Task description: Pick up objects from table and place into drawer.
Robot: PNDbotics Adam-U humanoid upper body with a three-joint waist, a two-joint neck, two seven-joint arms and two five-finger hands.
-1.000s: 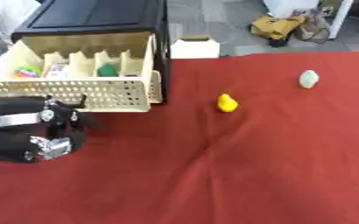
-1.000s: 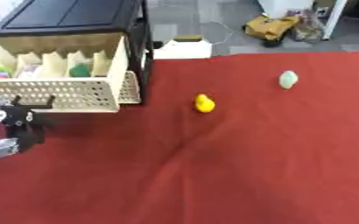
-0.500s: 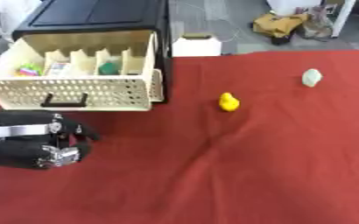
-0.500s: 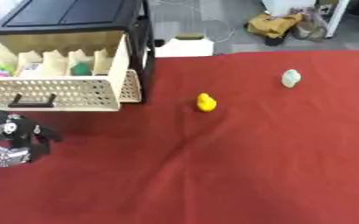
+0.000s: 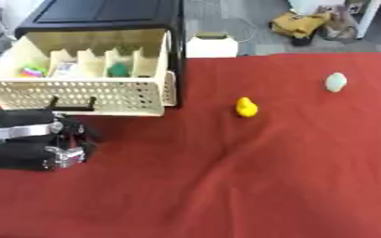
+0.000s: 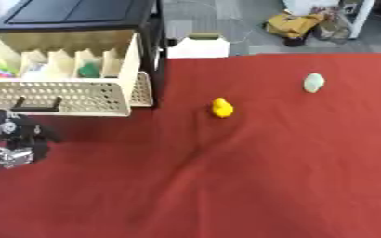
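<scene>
A small yellow duck-shaped toy point(image 5: 246, 107) lies on the red tablecloth point(image 5: 251, 186) near the middle of the table, well apart from the robot's left hand point(image 5: 60, 146) and off to that hand's right. Farther right and nearer the far edge sits a pale green, egg-shaped object point(image 5: 335, 82), also on the cloth and well apart from the duck.

The left hand, black with silver parts, is held above the cloth at the left side, just in front of the drawer; its fingers look curled in on themselves with nothing visible in them. The right hand shows in neither view.

The cream perforated plastic drawer point(image 5: 80, 95) stands pulled out of a black cabinet point(image 5: 104, 16), its dark handle point(image 5: 72, 104) facing the hand. Dividers split it into compartments: a pinkish-green item point(image 5: 33, 71) lies in the leftmost, a whitish one point(image 5: 63, 69) beside it, and a dark green one point(image 5: 118, 69) farther right. A white box point(image 5: 212, 45) sits beyond the table edge, beside the cabinet.
</scene>
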